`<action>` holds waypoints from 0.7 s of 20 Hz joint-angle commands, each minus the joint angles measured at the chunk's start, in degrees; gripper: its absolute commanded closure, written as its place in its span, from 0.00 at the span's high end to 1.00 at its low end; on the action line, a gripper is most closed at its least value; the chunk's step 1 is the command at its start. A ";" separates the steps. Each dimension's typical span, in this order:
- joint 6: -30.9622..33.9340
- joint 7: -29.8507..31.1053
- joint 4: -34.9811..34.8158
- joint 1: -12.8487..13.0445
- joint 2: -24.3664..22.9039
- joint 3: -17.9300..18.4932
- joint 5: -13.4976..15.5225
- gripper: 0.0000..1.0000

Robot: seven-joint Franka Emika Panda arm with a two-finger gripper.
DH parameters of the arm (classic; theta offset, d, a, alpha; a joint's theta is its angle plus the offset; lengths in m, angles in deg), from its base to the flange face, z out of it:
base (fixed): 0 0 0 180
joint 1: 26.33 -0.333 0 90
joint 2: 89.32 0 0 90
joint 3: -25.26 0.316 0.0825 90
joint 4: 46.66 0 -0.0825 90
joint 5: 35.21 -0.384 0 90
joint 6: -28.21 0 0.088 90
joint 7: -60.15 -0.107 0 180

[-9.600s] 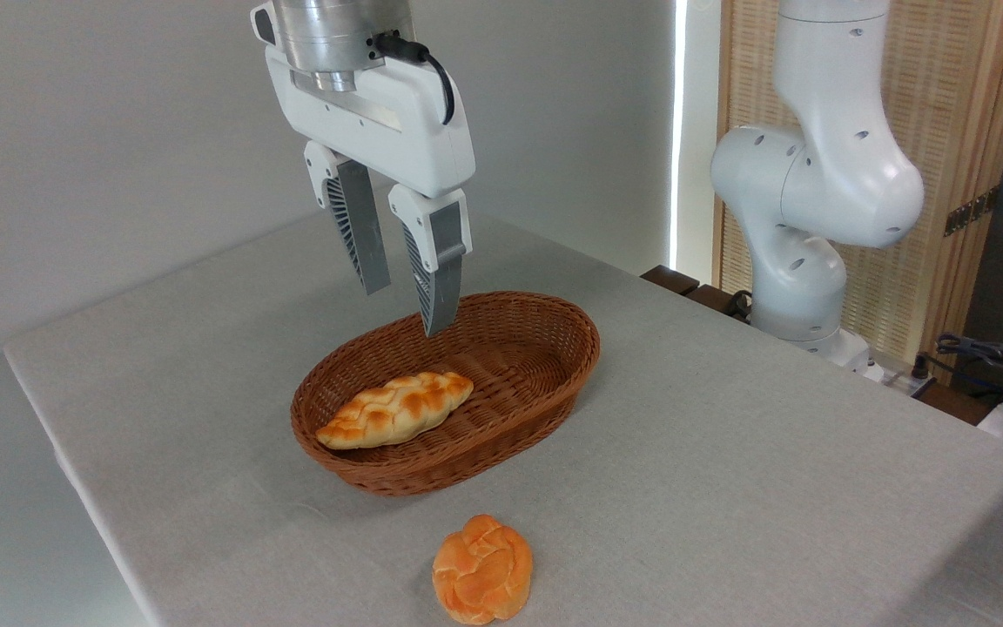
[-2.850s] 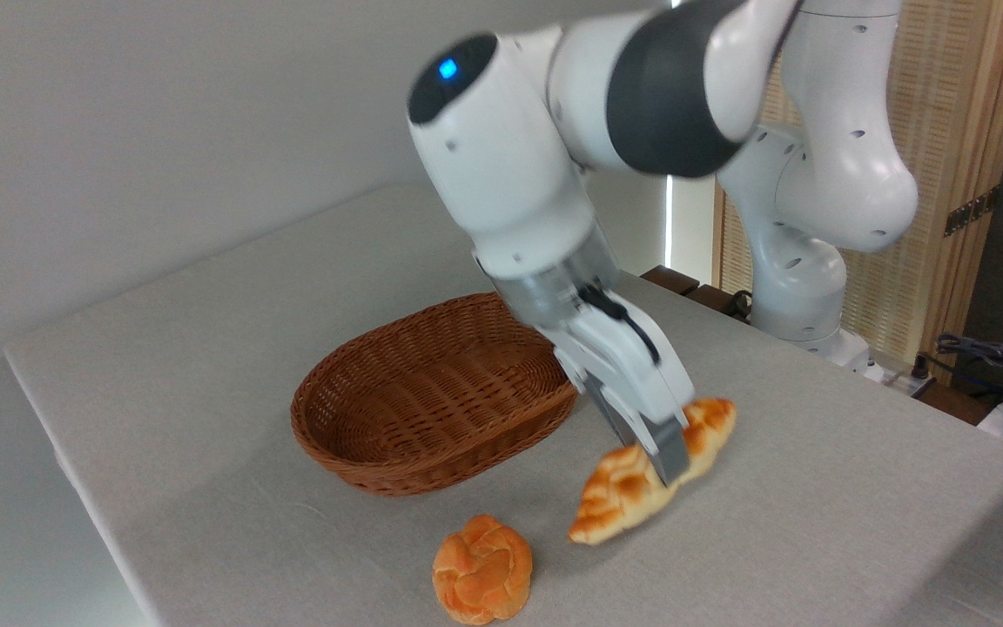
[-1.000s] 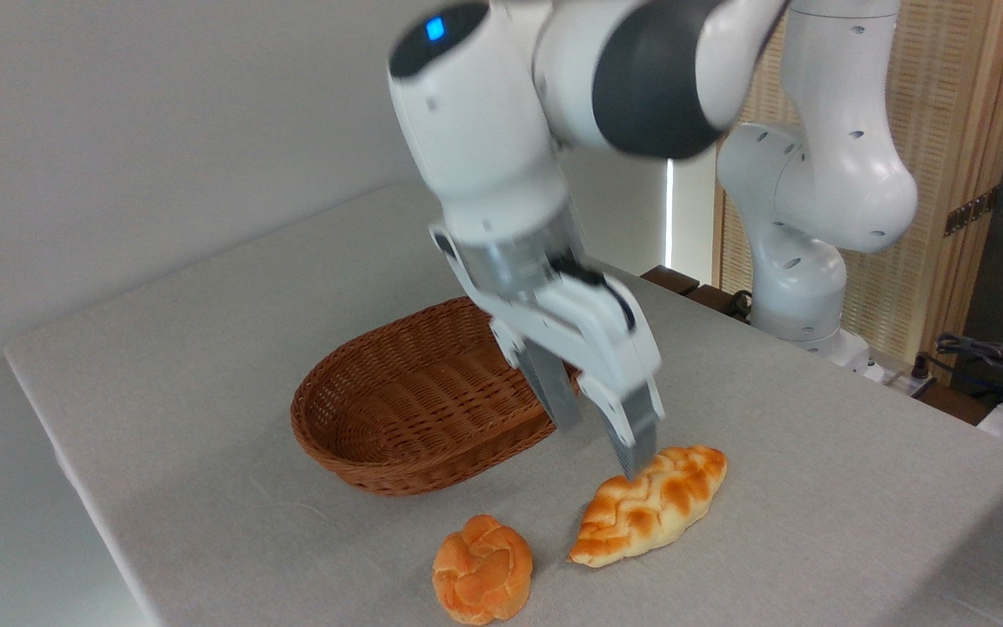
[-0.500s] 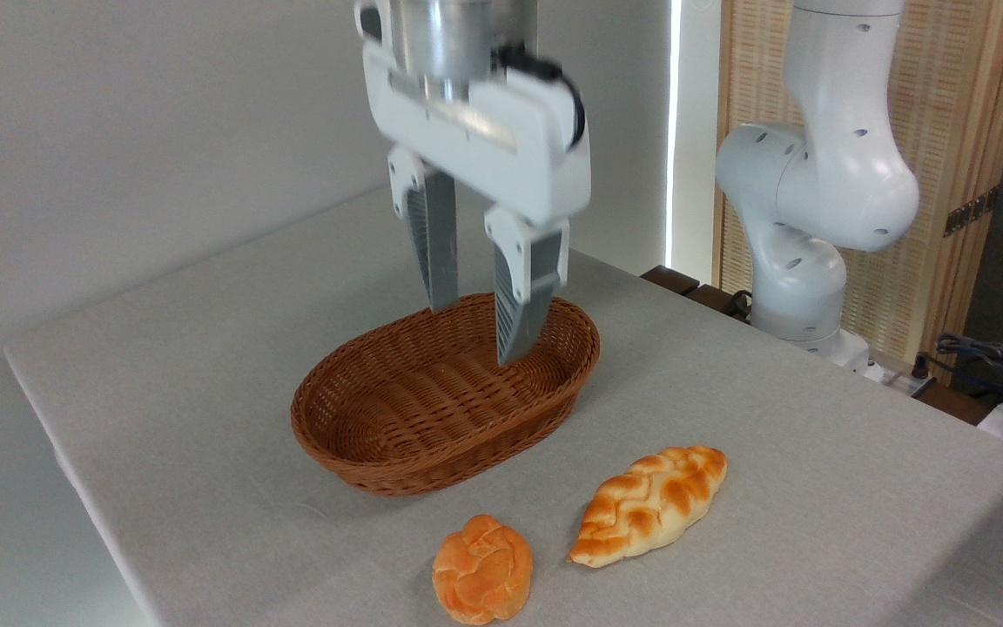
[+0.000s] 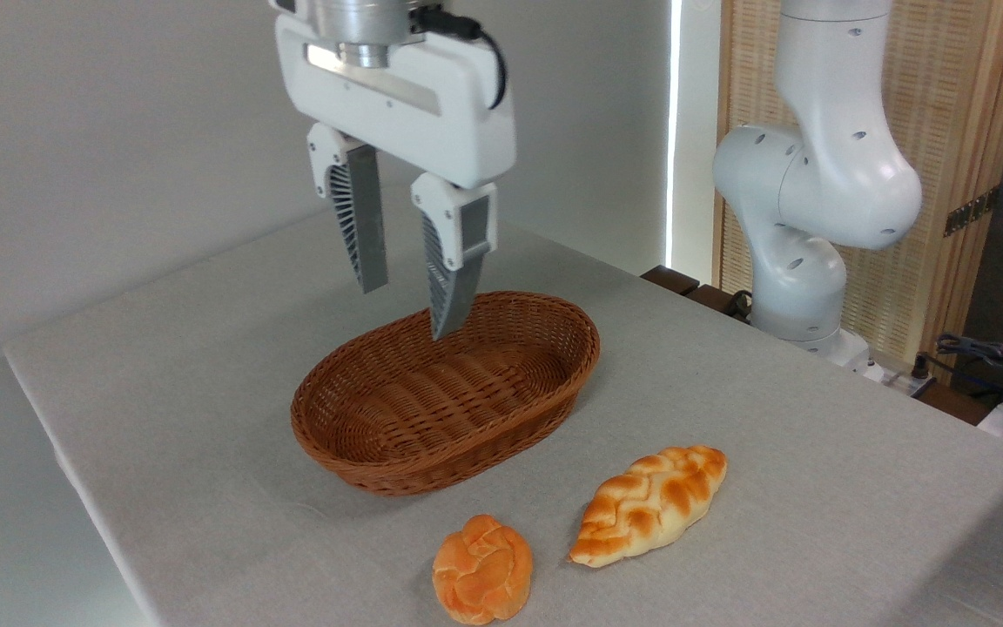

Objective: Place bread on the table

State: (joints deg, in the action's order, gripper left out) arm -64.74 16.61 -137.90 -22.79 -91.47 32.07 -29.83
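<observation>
Bread (image 5: 648,506) lay on table (image 5: 815,488), apparently released; gripper (image 5: 410,305) hung spread, empty, above basket (image 5: 397,453). Task looked done; nothing left.

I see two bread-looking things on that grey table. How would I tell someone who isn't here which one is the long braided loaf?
Start at the brown wicker basket in the middle of the grey table. On the cloth in front of it, toward its right end, lies the braided loaf. It is long, pale golden, with pointed ends; the round orange bun to its left is smaller and knotted.

The pincer (image 5: 408,309) hangs raised, fingers apart, empty.
</observation>
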 commanded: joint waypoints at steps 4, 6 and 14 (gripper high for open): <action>2.85 0.39 2.12 -0.99 1.09 -4.61 -1.78 1.00; 3.74 0.39 2.12 -0.99 1.09 -6.54 -1.96 1.00; 3.74 0.39 2.20 -3.46 1.09 -7.16 -2.48 1.00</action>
State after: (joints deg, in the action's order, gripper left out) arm -62.68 16.67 -137.18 -24.74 -90.81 25.67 -31.19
